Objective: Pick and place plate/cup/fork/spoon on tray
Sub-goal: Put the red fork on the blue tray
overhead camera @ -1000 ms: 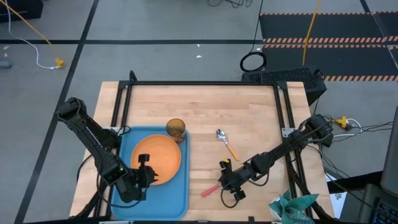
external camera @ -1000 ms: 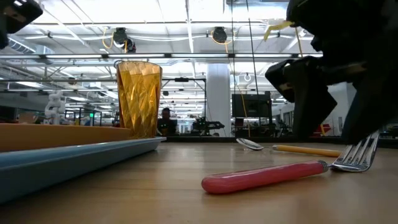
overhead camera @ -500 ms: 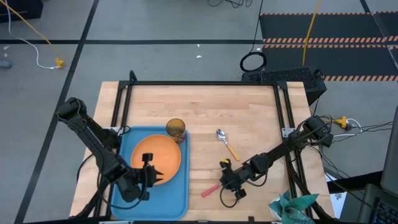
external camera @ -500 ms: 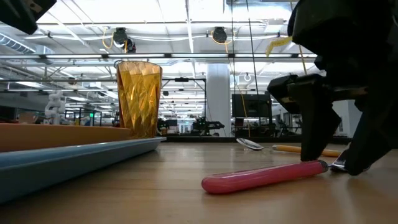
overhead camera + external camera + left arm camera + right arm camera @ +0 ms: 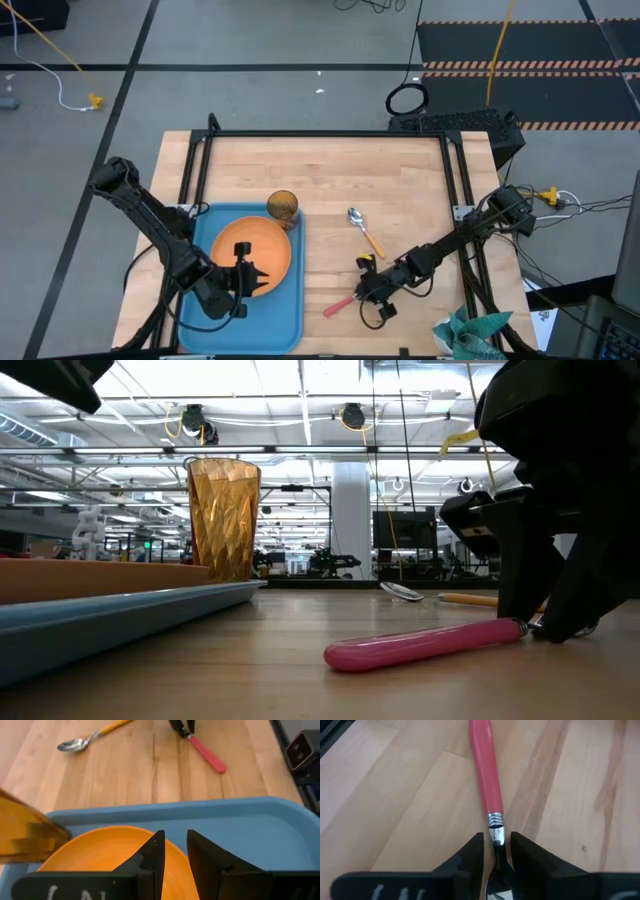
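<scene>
The right pincer is closing on the metal neck of the fork, whose red handle lies on the bench ahead of it. The left pincer, slightly apart and empty, is held over the plate in the tray. The cup is seen upright in the low view; the spoon lies beyond the right pincer.

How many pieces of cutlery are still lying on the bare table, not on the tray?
2. The spoon lies right of the cup; the fork lies nearer the front edge, its neck between the right gripper fingers.
</scene>
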### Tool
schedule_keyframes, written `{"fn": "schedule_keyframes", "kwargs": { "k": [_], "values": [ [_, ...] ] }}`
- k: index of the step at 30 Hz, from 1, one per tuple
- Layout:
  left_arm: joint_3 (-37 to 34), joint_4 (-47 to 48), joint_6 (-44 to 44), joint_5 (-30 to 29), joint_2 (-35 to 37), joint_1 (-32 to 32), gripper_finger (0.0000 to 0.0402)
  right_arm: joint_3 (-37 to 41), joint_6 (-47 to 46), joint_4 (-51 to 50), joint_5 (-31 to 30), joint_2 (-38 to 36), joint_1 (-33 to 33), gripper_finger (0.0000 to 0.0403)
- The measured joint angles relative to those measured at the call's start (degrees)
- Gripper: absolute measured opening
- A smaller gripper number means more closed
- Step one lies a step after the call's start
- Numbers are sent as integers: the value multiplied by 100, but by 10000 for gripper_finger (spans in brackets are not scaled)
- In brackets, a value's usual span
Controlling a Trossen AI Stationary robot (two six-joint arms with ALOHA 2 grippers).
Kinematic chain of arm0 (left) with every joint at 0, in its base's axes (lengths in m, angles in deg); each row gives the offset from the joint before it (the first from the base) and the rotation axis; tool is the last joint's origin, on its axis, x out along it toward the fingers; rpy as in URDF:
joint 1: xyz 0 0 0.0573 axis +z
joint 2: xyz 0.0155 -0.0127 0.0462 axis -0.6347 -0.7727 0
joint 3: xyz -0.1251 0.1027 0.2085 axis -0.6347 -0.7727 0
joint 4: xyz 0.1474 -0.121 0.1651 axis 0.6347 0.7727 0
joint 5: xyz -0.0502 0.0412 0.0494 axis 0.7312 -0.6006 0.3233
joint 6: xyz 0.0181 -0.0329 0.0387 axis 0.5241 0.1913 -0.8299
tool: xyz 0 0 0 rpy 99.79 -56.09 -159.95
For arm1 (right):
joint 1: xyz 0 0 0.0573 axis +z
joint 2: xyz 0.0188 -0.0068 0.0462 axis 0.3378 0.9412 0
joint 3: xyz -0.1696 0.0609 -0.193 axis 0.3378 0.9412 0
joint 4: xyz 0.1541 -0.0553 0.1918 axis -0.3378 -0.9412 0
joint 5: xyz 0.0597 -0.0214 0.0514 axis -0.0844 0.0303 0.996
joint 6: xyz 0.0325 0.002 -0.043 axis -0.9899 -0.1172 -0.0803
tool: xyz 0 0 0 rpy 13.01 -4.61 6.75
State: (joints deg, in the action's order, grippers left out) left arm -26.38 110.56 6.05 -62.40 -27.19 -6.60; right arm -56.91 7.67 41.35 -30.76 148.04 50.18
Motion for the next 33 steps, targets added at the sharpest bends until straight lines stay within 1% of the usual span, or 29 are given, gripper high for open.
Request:
{"fn": "schedule_keyframes", "kwargs": {
  "k": [6, 11, 14, 16, 19, 23, 29, 33],
  "values": [
    [0, -266, -308, 1, 0, 68, 85, 44, -213, 19, -64, 0, 0, 43],
    [0, -336, -317, 4, 0, 131, 85, 57, -216, 189, -62, 0, 0, 8],
    [0, -391, -317, -26, 0, 168, 85, 60, -218, 275, -159, -8, 0, 8],
    [0, -482, -322, -125, 0, 198, 85, 61, -244, 326, -321, -13, 1, 11],
    [0, -681, -384, -335, -2, 260, 85, 64, -277, 437, -391, -55, -24, 11],
    [0, -1051, -903, -529, -80, 338, 85, 57, -468, 509, -473, -55, -51, 8],
    [2, -1948, -1576, -562, -436, 505, 86, 57, -695, 558, -487, -55, -98, 8],
    [2, -2367, -1694, -522, -760, 683, 86, 53, -920, 573, -526, -57, -141, 8]
  ]
}}
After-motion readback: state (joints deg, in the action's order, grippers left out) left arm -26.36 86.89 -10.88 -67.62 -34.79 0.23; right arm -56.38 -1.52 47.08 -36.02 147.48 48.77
